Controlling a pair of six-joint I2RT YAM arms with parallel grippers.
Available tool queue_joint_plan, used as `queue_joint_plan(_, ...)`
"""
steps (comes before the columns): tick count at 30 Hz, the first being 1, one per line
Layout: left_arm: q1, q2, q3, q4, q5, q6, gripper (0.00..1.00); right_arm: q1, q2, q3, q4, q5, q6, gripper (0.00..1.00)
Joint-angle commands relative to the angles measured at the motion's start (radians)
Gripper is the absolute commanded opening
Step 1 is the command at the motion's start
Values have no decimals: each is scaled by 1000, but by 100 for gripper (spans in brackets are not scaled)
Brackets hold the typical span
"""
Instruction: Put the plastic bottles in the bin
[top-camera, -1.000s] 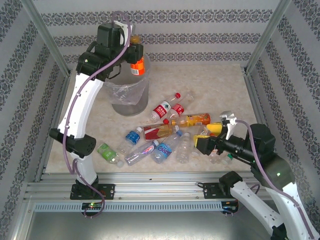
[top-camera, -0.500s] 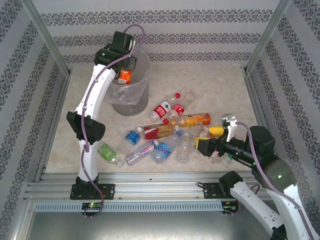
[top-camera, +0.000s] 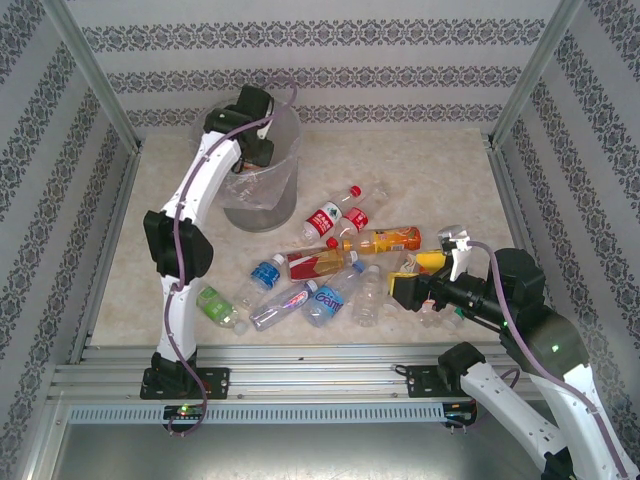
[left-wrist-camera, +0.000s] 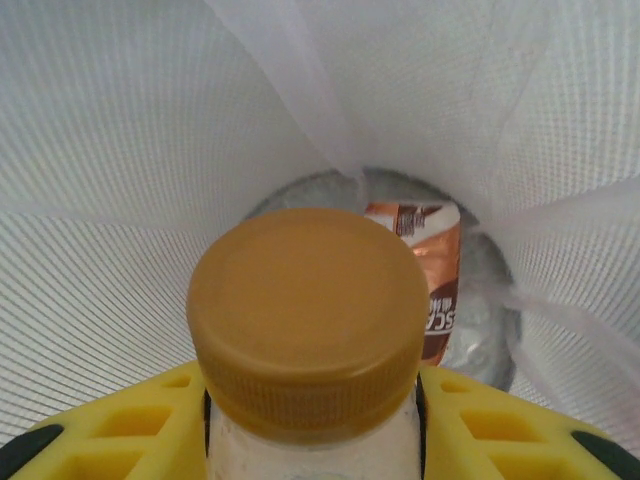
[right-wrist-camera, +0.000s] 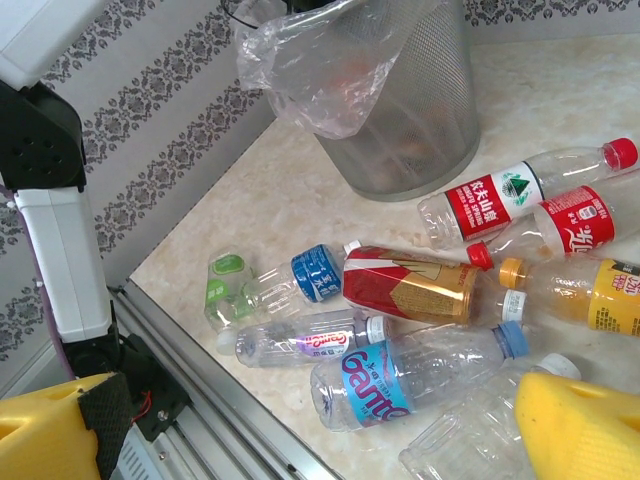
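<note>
My left gripper (top-camera: 255, 150) reaches down inside the bin (top-camera: 262, 205), shut on a plastic bottle with a tan cap (left-wrist-camera: 308, 310); yellow fingers (left-wrist-camera: 130, 425) press both sides of its neck. Below it, on the bin's bottom, lies a brown-labelled bottle (left-wrist-camera: 428, 268). Several plastic bottles lie in a pile (top-camera: 330, 265) on the table between the bin and my right gripper (top-camera: 415, 287). The right gripper (right-wrist-camera: 320, 445) hangs open over the pile's right end, to the right of a blue-and-pink-labelled bottle (right-wrist-camera: 400, 375) and a clear one (right-wrist-camera: 300, 340), holding nothing.
The bin's clear bag (right-wrist-camera: 320, 70) spills over its mesh wall (right-wrist-camera: 410, 130). A green-labelled bottle (top-camera: 218, 307) lies close to the metal rail (top-camera: 300, 355) at the table's near edge. Patterned walls and frame posts (top-camera: 95, 90) close in the sides.
The left arm has gone down, carrying the bottle from above the bin's rim to inside the bin. The right arm has barely moved.
</note>
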Motion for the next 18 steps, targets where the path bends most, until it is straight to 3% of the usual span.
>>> queue_joint_plan(1, 8, -8, -65, 43, 11, -9, 44, 10, 3, -17, 21, 10, -10, 98)
queue_joint_plan(12, 9, -37, -279, 168, -24, -18, 49, 10, -4, -31, 21, 12, -11, 98)
queue_joint_plan(18, 9, -44, -286, 177, -38, -17, 63, 10, -9, -36, 21, 16, -8, 98)
